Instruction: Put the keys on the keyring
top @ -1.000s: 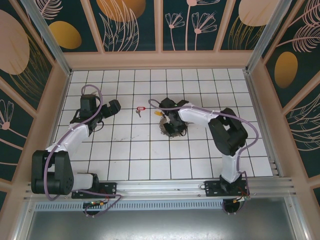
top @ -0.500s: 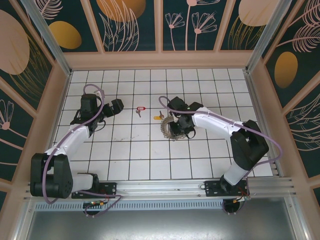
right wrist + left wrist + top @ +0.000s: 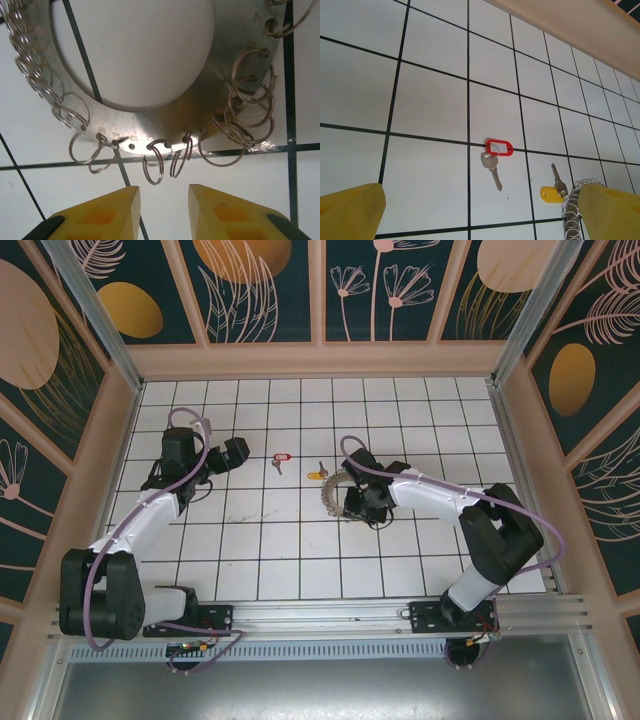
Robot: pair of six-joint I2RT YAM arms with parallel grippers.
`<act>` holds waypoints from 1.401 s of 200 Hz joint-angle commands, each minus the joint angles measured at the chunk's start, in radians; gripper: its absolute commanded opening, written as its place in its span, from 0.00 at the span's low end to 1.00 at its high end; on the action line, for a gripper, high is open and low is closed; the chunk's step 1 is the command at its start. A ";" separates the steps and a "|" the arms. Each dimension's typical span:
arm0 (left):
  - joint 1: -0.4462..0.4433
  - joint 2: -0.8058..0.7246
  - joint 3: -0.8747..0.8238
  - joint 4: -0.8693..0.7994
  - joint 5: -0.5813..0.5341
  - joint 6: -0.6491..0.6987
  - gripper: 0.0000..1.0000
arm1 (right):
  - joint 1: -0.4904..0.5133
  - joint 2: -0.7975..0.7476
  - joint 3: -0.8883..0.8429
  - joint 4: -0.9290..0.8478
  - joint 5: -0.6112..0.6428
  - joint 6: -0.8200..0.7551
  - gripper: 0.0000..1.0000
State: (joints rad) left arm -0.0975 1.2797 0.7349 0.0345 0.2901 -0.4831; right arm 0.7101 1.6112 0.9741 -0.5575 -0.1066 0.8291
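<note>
Left gripper (image 3: 480, 212), spread wide, is best lowered straight over the key (image 3: 491, 167); ring (image 3: 150, 127) should get pinned by the right gripper (image 3: 164, 210), slightly parted, empty.

Upper arc of the keyring (image 3: 225, 85) cut off

Brushed metal keyring (image 3: 150, 125), glossy white tiles (image 3: 430, 105)

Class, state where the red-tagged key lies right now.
In the top view the red-tagged key lies on the white tiles between the left gripper and the keyring, touching neither.
</note>
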 commanded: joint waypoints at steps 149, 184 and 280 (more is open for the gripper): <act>-0.004 -0.092 -0.011 0.014 -0.002 0.014 0.98 | -0.013 0.060 -0.048 0.037 0.146 0.105 0.13; -0.005 -0.094 -0.012 0.020 0.007 0.015 0.98 | 0.001 0.011 -0.027 0.031 0.217 0.021 0.09; -0.040 -0.175 -0.114 0.256 0.179 0.035 0.94 | 0.012 -0.244 -0.163 0.240 0.183 -0.583 0.00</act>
State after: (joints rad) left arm -0.1104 1.1454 0.6636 0.1444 0.3744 -0.4763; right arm 0.7155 1.4166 0.8543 -0.3935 0.1005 0.4648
